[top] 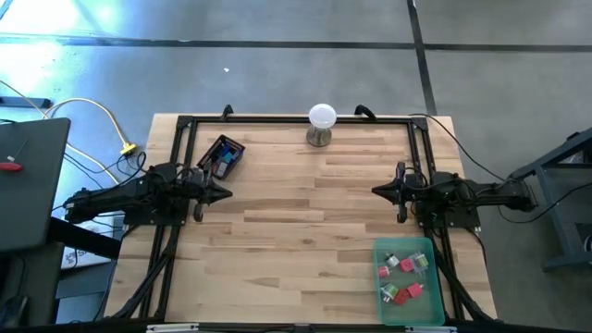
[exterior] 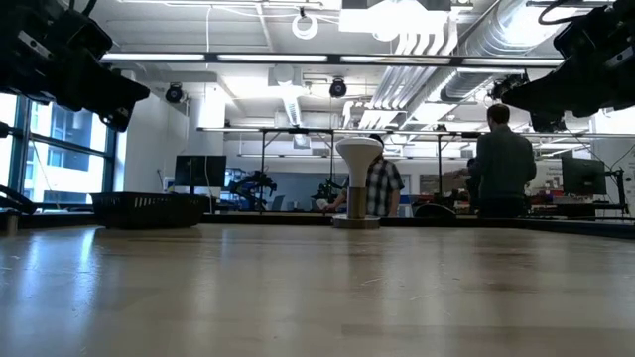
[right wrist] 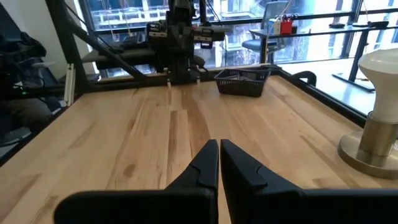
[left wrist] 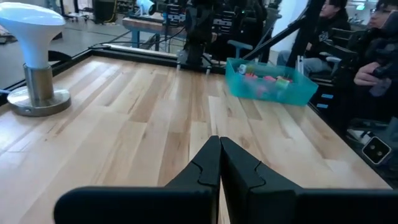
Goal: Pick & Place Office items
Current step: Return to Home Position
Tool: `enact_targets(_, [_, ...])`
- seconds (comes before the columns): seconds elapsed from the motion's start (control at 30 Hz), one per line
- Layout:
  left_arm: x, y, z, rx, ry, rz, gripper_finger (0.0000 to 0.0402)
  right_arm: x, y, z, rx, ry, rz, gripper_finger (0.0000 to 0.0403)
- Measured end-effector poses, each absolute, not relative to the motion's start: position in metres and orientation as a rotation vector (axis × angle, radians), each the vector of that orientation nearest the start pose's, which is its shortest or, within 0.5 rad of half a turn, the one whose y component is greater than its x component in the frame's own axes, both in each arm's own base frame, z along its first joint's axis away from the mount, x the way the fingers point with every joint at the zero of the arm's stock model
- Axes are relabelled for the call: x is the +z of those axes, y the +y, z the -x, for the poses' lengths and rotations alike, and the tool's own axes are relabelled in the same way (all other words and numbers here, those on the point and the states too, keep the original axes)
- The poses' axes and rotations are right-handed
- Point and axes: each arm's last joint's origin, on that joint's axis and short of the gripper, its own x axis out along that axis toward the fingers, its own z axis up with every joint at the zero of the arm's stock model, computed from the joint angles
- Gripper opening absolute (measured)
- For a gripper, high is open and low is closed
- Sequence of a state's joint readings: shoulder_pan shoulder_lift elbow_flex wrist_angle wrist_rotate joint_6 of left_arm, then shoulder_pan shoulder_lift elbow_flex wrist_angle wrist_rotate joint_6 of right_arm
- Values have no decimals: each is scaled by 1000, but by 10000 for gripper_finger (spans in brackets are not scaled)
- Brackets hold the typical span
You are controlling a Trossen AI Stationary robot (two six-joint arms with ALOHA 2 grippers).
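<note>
Several small office items in red, pink and green lie in a teal bin [top: 408, 279] near the table's right near corner; the left wrist view shows this bin [left wrist: 271, 84] too. More small dark and blue pieces sit in a black mesh basket [top: 223, 154] at the left far side, also seen as a dark basket [right wrist: 243, 81] in the right wrist view. My left gripper [top: 225, 192] hovers shut at the table's left side, just near of the basket. My right gripper [top: 377, 191] hovers shut at the right side, above the bare wood.
A white ball on a metal stand [top: 321, 124] stands at the middle of the far edge. A black frame [top: 296, 119] rims the table's far edge and sides. Bare wood [top: 301, 231] lies between the two arms. People stand in the room beyond the table.
</note>
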State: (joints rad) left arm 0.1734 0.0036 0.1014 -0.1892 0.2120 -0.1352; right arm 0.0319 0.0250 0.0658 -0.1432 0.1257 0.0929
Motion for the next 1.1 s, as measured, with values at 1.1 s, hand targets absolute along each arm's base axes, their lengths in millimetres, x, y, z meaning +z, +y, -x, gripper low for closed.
enact_targets(1.1, [178,8,-90,-82,87,145,0,170,-1,-95,-101,100,-94,4])
